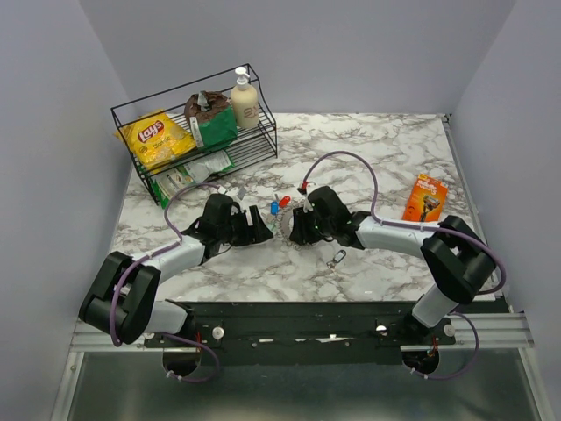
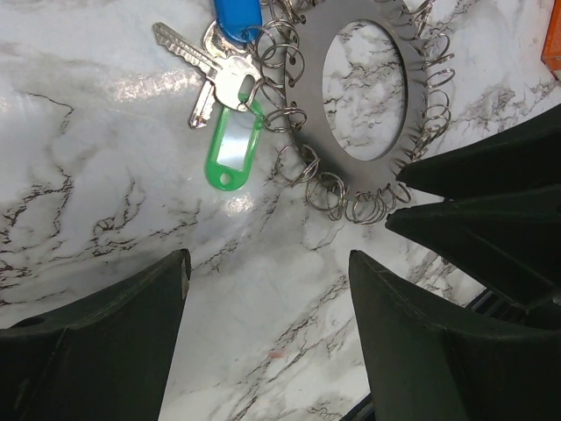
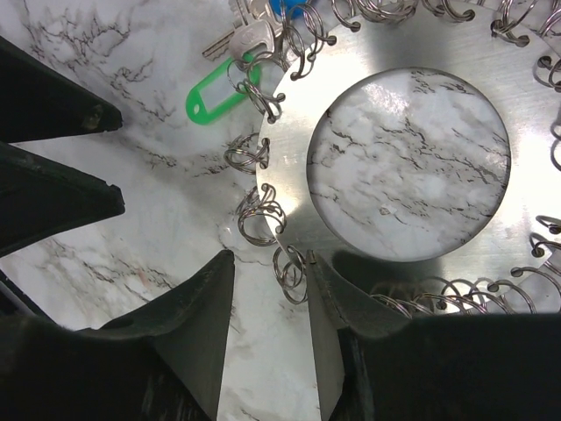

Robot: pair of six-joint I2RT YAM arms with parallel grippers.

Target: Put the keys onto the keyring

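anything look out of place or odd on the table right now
One key with a black-framed tag lies alone on the table, nearer the arm bases, apart from the keyring and the tagged keys bunched at its rim. In the wire rack, the chips bag sits tilted. Nothing looks spilled.

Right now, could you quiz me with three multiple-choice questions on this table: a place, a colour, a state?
1. Where is the orange packet?
A. in the wire rack
B. on the table, right side
C. under the ring

2. What colour is the windowed key tag?
A. yellow
B. green
C. purple

3. The left gripper is:
A. open and empty
B. shut on a key
C. shut on the ring

Answers: B, it lies on marble near the right edge; B, green plastic frames its window; A, bare marble shows between its spread fingers.
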